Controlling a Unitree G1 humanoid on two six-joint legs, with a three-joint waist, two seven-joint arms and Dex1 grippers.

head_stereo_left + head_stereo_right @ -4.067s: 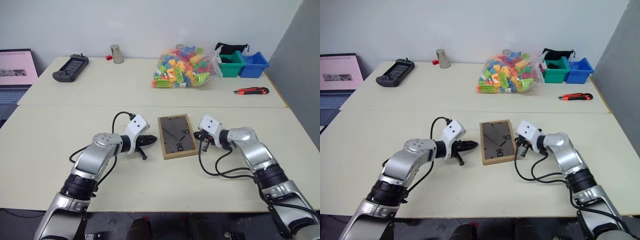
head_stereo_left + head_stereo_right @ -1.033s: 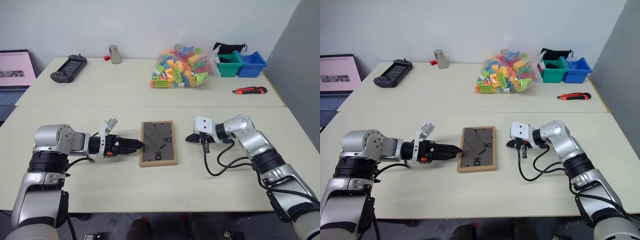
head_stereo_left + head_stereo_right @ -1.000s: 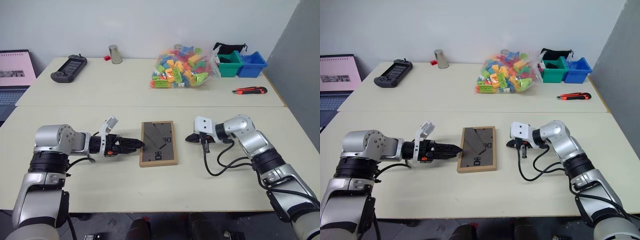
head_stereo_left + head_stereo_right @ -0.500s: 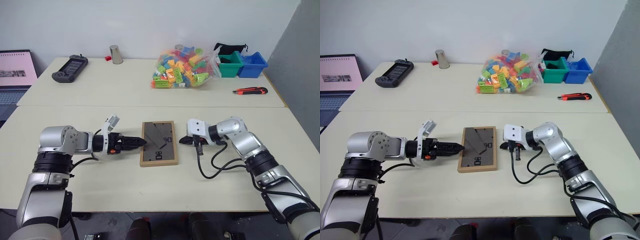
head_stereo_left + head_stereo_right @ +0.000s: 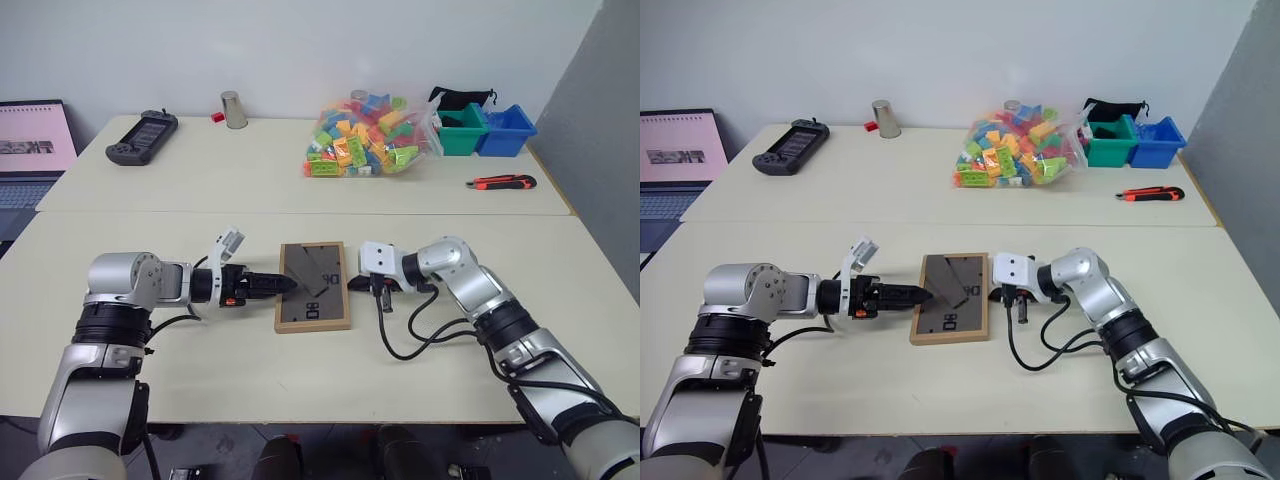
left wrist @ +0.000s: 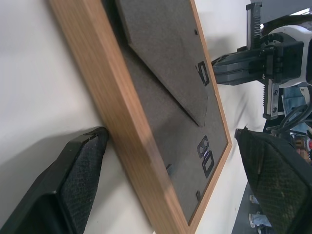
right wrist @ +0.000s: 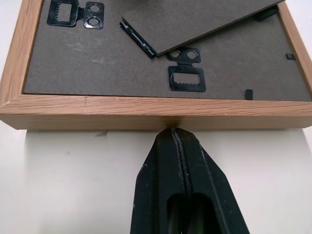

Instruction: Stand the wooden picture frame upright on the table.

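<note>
We see two arms of rounded silver-grey metal shells, joined by black ribbed collars at elbow and wrist. Each wrist ends in a white blocky housing, and a black cable loops loosely from behind it back along the forearm. The left gripper (image 5: 282, 284) has two slim black fingers with finely textured pads and a small orange-red mark just behind them. The right gripper (image 7: 174, 134) has smooth black fingers tapering to a point.

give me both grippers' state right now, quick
Left gripper: open, fingers astride the wooden picture frame, not clamping it.
Right gripper: shut, holding nothing, tip at the frame's side edge.
</note>
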